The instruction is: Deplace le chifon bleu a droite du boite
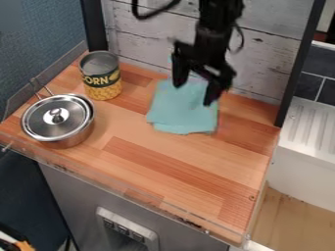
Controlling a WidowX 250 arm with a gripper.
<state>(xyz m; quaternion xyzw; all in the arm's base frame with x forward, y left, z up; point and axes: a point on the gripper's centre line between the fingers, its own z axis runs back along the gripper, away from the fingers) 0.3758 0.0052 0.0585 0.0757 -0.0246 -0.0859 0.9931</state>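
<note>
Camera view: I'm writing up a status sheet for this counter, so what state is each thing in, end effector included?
Blue cloth: lying spread low, apparently folded, its lower edges uneven.
Corn can: standing upright; whether its top is sealed, I cannot tell.
Metal pot: upright, covered by its lid.
End effector: open, fingers apart over the cloth; contact unclear.

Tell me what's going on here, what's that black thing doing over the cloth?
That is a robot arm, and its gripper is open above the blue cloth, fingers spread apart. The cloth lies flat on the wooden counter, to the right of the corn can in the picture, which is where the task wants it. Whether the fingertips touch the cloth is hard to tell. A lidded metal pot sits at the left.
</note>
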